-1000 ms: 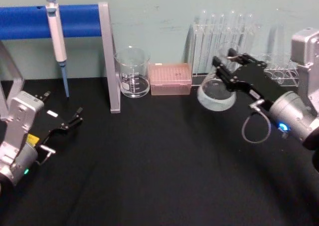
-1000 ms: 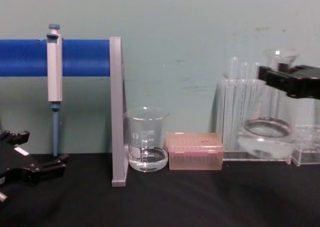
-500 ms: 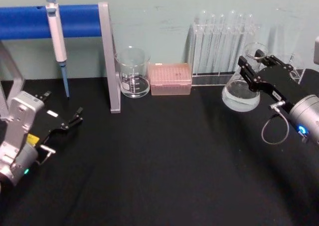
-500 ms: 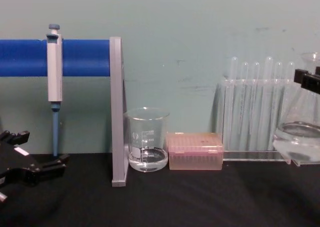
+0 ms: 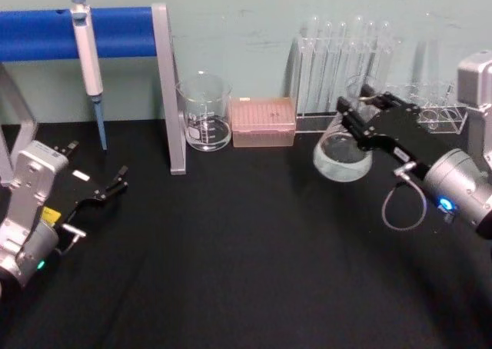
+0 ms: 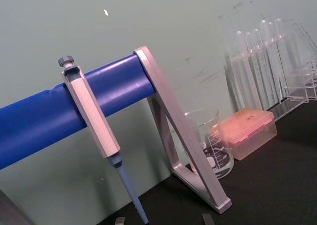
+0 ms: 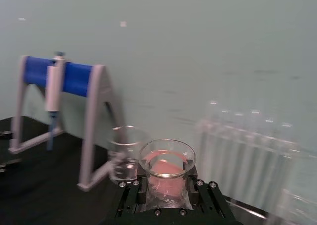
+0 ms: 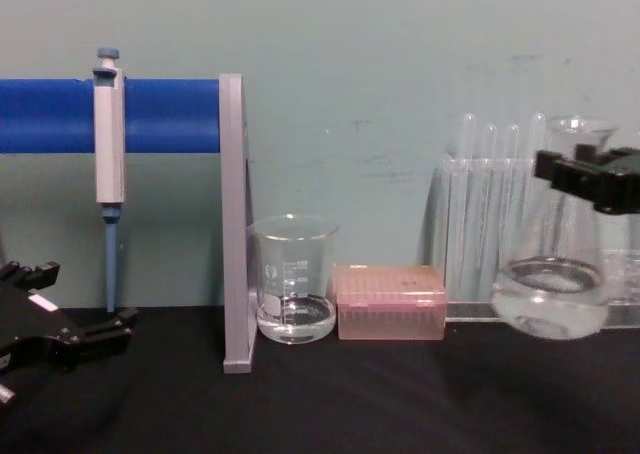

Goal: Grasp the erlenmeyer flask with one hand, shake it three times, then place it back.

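Observation:
My right gripper (image 5: 360, 108) is shut on the neck of the erlenmeyer flask (image 5: 343, 157), a clear cone with a little liquid in its wide base. The flask (image 8: 555, 296) hangs slightly tilted in front of the test tubes, just over the black table, with the right gripper (image 8: 584, 178) clamped below its flared rim. In the right wrist view the flask's round rim (image 7: 167, 158) sits between the gripper's black jaws. My left gripper (image 5: 98, 163) rests low at the table's left side, open and holding nothing; it appears in the chest view as the left gripper (image 8: 78, 300).
A glass beaker (image 5: 204, 112) and a pink tip box (image 5: 264, 121) stand by the back wall. A pipette (image 5: 88, 49) hangs on the blue bar stand (image 5: 167, 88). A rack of tall test tubes (image 5: 346, 57) and a smaller rack (image 5: 434, 112) stand behind the flask.
The right gripper swung the flask to the right half a second ago and has now brought it back to the left and slightly lower. The left arm has stayed still.

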`<state>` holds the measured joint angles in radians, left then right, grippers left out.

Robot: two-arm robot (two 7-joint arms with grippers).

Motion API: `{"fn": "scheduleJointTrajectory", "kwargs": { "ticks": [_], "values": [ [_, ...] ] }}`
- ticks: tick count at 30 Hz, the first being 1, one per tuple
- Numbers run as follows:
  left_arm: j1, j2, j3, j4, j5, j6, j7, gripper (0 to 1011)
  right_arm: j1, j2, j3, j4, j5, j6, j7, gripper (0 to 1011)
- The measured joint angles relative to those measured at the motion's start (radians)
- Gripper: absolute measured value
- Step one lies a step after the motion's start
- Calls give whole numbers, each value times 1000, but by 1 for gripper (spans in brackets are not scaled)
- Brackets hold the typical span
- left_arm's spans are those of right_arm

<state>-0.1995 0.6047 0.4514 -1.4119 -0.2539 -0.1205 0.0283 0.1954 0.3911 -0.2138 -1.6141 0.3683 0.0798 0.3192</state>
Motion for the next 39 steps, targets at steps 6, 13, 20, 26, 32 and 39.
{"fn": "scheduleJointTrajectory", "kwargs": {
  "ticks": [6,13,20,26,32,39],
  "values": [
    [0,0,0,0,0,0,0,1001,33,-2,-57,20,20,0,72,451],
    [0,0,0,0,0,0,0,1001,75,-6,-128,45,43,-6,141,451],
    [0,0,0,0,0,0,0,1001,103,-4,-171,67,63,-14,179,451],
    [0,0,0,0,0,0,0,1001,116,4,-191,80,82,-22,194,451],
    [0,0,0,0,0,0,0,1001,130,16,-206,95,104,-27,209,451],
    [0,0,0,0,0,0,0,1001,146,33,-226,117,119,-34,230,451]
  ]
}}
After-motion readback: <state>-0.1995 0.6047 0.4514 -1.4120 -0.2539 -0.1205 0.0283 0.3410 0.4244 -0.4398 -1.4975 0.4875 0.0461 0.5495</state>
